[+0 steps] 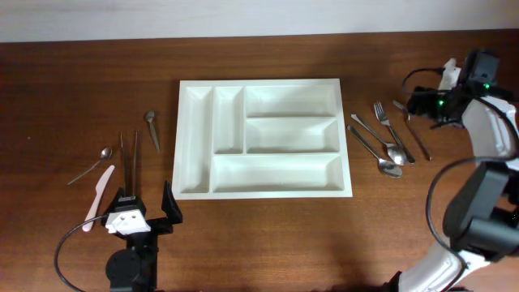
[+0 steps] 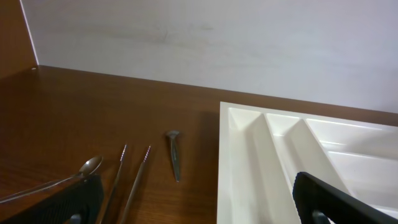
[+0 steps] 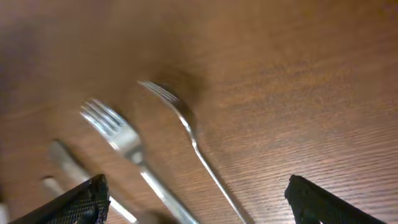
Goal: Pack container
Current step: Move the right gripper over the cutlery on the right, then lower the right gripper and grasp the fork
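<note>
A: Right gripper [image 3: 199, 208] fingers spread wide, empty, over the broad fork [image 3: 122, 135] and slim fork [image 3: 188, 124], right of the container [image 1: 259, 194]. Container sits mid-table, compartments bare.
B: Left gripper [image 1: 147, 203]?
A: Open too, empty, near-left edge.
B: Suggest: centre on the slim fork's handle, clear of its neighbour, descend square, pinch across the shank. View's blurred; check alignment.

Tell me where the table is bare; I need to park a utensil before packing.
Bare wood: the wide stretch in front of the container, between the left gripper and the right arm; also the far-left corner behind the spoon. The container's compartments are all empty. Crowded: the forks and spoons right of it, and the utensils left of it.
</note>
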### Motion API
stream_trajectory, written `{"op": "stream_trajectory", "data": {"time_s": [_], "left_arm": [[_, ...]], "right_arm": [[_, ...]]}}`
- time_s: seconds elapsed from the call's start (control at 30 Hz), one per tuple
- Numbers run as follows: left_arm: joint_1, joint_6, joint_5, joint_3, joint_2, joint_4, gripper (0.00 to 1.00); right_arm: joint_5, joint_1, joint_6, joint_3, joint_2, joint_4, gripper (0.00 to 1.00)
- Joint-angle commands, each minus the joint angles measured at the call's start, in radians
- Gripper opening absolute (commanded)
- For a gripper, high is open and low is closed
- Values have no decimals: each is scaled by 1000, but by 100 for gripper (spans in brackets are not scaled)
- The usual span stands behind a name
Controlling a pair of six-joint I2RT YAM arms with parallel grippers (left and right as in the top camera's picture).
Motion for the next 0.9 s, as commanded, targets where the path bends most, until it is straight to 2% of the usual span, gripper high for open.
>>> {"op": "stream_trajectory", "data": {"time_s": [0.0, 0.43, 0.87], "left_arm": [[3, 16, 11, -6, -10, 2, 99], [3, 16, 11, -6, -10, 2, 99], [3, 16, 11, -6, -10, 2, 99]], "right_arm": [[38, -12, -15, 15, 59, 9, 91], [49, -12, -23, 15, 76, 6, 89], [30, -12, -23, 14, 167, -63, 85]]}}
